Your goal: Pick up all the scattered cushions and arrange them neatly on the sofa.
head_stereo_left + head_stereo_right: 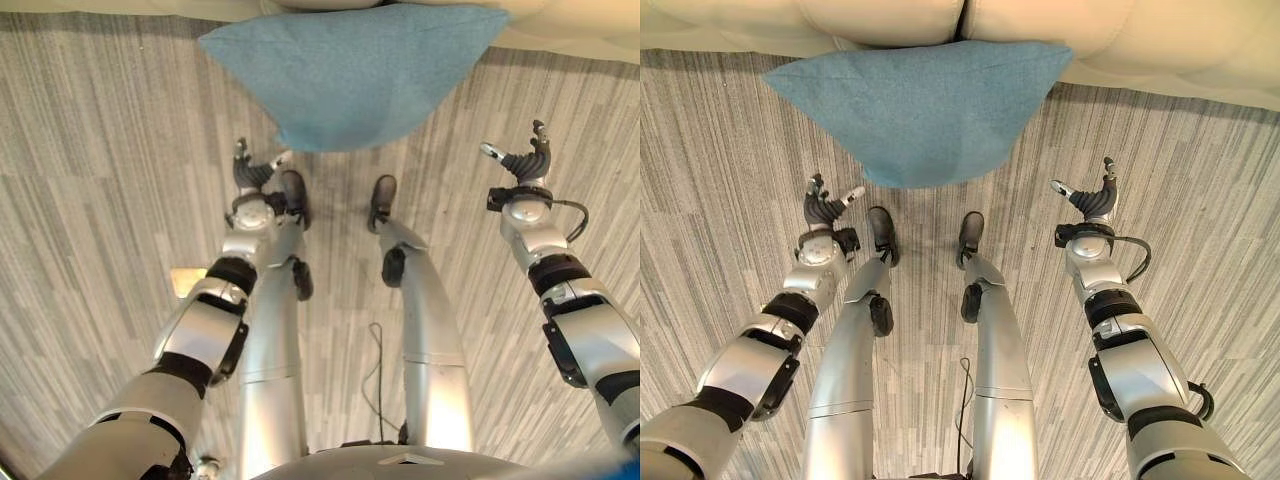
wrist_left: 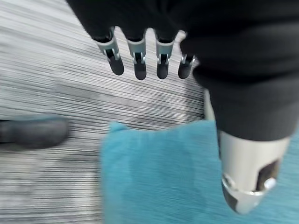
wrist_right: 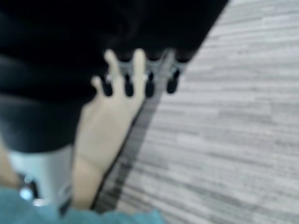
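A teal cushion (image 1: 915, 110) lies on the striped grey floor with its far edge against the front of the cream sofa (image 1: 890, 20). Its near corner points toward me. My left hand (image 1: 822, 208) hovers open to the left of that corner, a short way off the cloth; in the left wrist view its straight fingers (image 2: 138, 56) hang above the cushion (image 2: 159, 172). My right hand (image 1: 1092, 198) is open over bare floor to the right of the cushion, apart from it. The right wrist view has a teal edge (image 3: 117, 217) at the bottom.
The sofa's seat front runs along the whole far side. Grey plank-patterned floor (image 1: 90, 200) spreads to both sides of the cushion. A small pale square thing (image 1: 185, 280) lies on the floor beside my left forearm.
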You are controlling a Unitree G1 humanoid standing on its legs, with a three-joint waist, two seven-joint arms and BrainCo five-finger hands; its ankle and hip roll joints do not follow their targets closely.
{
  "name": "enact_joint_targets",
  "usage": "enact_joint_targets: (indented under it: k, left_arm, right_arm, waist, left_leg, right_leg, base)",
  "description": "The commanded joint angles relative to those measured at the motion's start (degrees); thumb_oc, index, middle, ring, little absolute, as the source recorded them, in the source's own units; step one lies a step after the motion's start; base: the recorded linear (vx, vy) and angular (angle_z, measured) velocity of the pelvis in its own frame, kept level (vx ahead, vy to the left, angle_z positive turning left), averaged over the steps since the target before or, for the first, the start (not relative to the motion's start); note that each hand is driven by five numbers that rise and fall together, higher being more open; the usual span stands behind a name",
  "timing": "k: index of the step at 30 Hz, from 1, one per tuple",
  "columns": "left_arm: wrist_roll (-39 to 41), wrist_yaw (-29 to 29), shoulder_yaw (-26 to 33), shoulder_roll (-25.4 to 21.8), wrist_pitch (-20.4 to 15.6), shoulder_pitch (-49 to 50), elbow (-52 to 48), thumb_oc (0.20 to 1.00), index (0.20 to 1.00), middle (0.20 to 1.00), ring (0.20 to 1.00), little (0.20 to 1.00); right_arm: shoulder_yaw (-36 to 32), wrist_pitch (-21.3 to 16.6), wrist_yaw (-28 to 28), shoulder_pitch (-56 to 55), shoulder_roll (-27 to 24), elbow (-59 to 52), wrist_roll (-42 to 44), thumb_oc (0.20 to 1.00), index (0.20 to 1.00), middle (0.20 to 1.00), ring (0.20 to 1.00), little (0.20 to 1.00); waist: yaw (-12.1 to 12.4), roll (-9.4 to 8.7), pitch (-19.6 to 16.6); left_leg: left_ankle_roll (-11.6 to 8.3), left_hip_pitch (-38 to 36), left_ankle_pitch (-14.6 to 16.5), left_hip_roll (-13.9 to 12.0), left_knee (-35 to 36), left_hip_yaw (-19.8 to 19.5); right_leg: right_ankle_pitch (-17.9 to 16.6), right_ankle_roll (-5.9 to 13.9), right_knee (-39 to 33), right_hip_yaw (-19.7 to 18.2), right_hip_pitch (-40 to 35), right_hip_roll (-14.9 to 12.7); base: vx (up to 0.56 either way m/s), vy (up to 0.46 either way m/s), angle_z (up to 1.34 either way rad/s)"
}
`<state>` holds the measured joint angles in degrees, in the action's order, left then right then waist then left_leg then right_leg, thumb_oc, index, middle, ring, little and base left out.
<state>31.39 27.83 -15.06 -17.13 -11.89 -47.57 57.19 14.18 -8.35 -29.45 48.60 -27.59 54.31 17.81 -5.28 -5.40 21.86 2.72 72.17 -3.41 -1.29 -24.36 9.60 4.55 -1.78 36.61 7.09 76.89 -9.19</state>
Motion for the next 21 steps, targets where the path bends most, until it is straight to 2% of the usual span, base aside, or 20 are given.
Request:
enact_joint_targets:
  k: [1,4,8,10,12,14,15,16,17,18,20,21]
  left_arm:
    - [0.18,1.31,2.42,-1.75,-1.36,0.33,0.62,1.000,1.000,1.000,1.000,1.000]
    - [-0.11,0.59,2.21,-3.60,-1.09,-0.97,1.06,1.000,1.000,1.000,1.000,1.000]
    - [-1.53,-1.76,0.20,-8.34,0.10,-5.81,2.42,1.000,1.000,1.000,1.000,1.000]
    - [-2.02,-2.63,-1.40,-10.62,0.17,-9.40,2.19,1.000,1.000,1.000,1.000,1.000]
    - [-2.59,-3.47,-3.71,-12.46,-0.33,-12.93,0.61,1.000,1.000,1.000,1.000,1.000]
    - [-3.01,-3.57,-5.06,-12.52,-0.83,-14.27,-1.92,1.000,1.000,1.000,1.000,1.000]
    - [-3.02,-4.14,-5.59,-11.98,-1.20,-14.16,-3.67,1.000,1.000,1.000,1.000,1.000]
    - [-3.28,-4.17,-6.06,-11.64,-1.31,-14.20,-4.49,1.000,1.000,1.000,1.000,1.000]
    - [-3.70,-4.63,-7.19,-9.76,-1.44,-13.19,-6.03,1.000,1.000,1.000,1.000,1.000]
    - [-3.94,-4.80,-7.36,-9.02,-1.33,-12.81,-6.15,1.000,1.000,1.000,1.000,1.000]
    - [-4.29,-5.15,-7.81,-7.53,-1.11,-11.92,-5.96,1.000,1.000,1.000,1.000,1.000]
    - [-4.10,-5.32,-7.64,-6.64,-0.98,-11.36,-5.51,1.000,1.000,1.000,1.000,1.000]
  right_arm:
    - [-0.03,-1.07,-1.61,-2.13,-0.51,-1.45,0.57,1.000,1.000,1.000,1.000,1.000]
    - [-0.17,-1.20,-1.24,-2.10,-1.09,-1.16,0.63,1.000,1.000,1.000,1.000,1.000]
    - [-0.01,-0.91,-0.12,-1.22,-2.22,-0.99,0.83,1.000,1.000,1.000,1.000,1.000]
    - [0.11,-0.84,0.16,0.15,-2.91,-0.98,1.01,1.000,1.000,1.000,1.000,1.000]
    - [0.02,-1.16,-0.05,1.40,-3.28,-1.38,1.44,1.000,1.000,1.000,1.000,1.000]
    - [-0.14,-1.23,-0.28,2.71,-3.93,-1.24,1.72,1.000,1.000,1.000,1.000,1.000]
    - [-0.05,-0.95,-0.19,3.13,-4.31,-0.57,1.81,1.000,1.000,1.000,1.000,1.000]
    - [0.12,-0.81,-0.10,3.68,-4.70,-0.23,1.63,1.000,1.000,1.000,1.000,1.000]
    - [0.66,-0.66,-0.23,4.75,-5.24,-0.11,1.09,1.000,1.000,1.000,1.000,1.000]
    - [0.87,-0.66,-0.18,5.30,-5.82,0.08,0.91,1.000,1.000,1.000,1.000,1.000]
    - [1.54,-0.56,-0.08,5.99,-6.10,0.25,0.51,1.000,1.000,1.000,1.000,1.000]
    - [1.84,-0.49,0.01,6.35,-6.17,0.46,0.39,1.000,1.000,1.000,1.000,1.000]
  waist:
    - [-0.74,0.28,-2.09]
    - [-0.84,0.14,-2.12]
    - [-1.49,0.00,-2.60]
    - [-2.11,0.23,-4.14]
    - [-2.45,0.55,-3.06]
    - [-2.77,0.86,-4.14]
    - [-2.58,1.06,-3.05]
    - [-2.71,1.28,-4.18]
    - [-2.34,1.31,-3.20]
    - [-2.41,1.43,-4.69]
    - [-2.07,1.24,-3.82]
    - [-2.07,1.26,-4.81]
  left_leg:
    - [1.29,-1.85,11.63,1.67,-1.89,-6.20]
    - [1.17,-1.54,11.60,1.65,-1.94,-6.33]
    - [1.26,-0.41,11.75,1.76,-2.13,-6.45]
    - [1.63,3.10,11.73,1.90,-3.55,-5.97]
    - [1.32,1.55,11.64,2.09,-2.23,-5.99]
    - [1.65,4.77,11.56,2.23,-3.58,-5.39]
    - [1.29,2.85,11.48,2.15,-2.20,-5.48]
    - [1.61,5.21,11.42,2.33,-3.40,-5.13]
    - [1.31,3.31,11.39,2.45,-2.25,-5.20]
    - [1.67,5.99,11.47,2.53,-3.71,-4.79]
    - [1.42,3.85,11.49,2.51,-2.50,-5.03]
    - [1.47,5.07,11.64,2.55,-3.02,-5.01]
  right_leg:
    - [2.56,3.12,-5.84,0.37,-3.48,1.59]
    - [2.68,3.11,-5.82,0.57,-3.25,1.56]
    - [2.64,3.39,-5.75,0.46,-2.25,1.60]
    - [2.68,3.28,-4.36,0.28,1.42,1.18]
    - [2.53,3.94,-5.32,-0.10,0.12,1.44]
    - [2.37,3.89,-4.13,-0.27,3.36,1.13]
    - [2.24,4.39,-5.33,-0.35,1.55,1.30]
    - [2.22,4.12,-4.23,-0.39,3.95,1.04]
    - [2.03,4.59,-5.23,-0.45,2.21,1.41]
    - [2.11,4.27,-3.98,-0.62,4.94,1.22]
    - [2.04,4.63,-5.03,-0.55,2.87,1.49]
    - [2.16,4.59,-4.60,-0.70,4.08,1.47]
  base:
    - [0.00,0.000,0.00]
    - [0.01,0.016,0.02]
    - [0.03,0.051,0.01]
    - [0.05,0.061,-0.03]
    - [0.04,0.072,-0.04]
    - [0.03,0.045,-0.07]
    - [0.02,0.011,-0.07]
    - [0.01,0.015,-0.05]
    - [0.04,0.010,-0.03]
    - [0.00,0.000,0.00]
    - [0.00,0.000,0.00]
    - [0.00,0.000,0.00]
